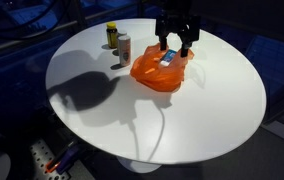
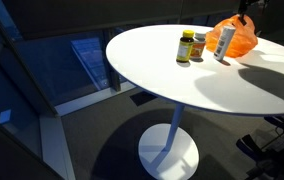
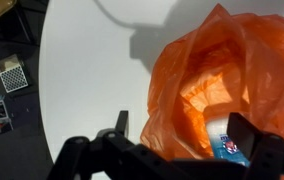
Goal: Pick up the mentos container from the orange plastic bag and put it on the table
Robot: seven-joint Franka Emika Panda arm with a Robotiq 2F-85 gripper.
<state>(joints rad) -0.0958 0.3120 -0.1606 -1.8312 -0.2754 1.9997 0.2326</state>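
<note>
Both exterior views overlook the table (image 1: 212,110) (image 2: 182,90) from different sides; wrist view looks down.

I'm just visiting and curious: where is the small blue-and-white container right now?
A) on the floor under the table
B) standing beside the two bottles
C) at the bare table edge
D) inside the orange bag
D: the wrist view shows the mentos container lying inside the orange plastic bag, with the open hand above it.
</note>
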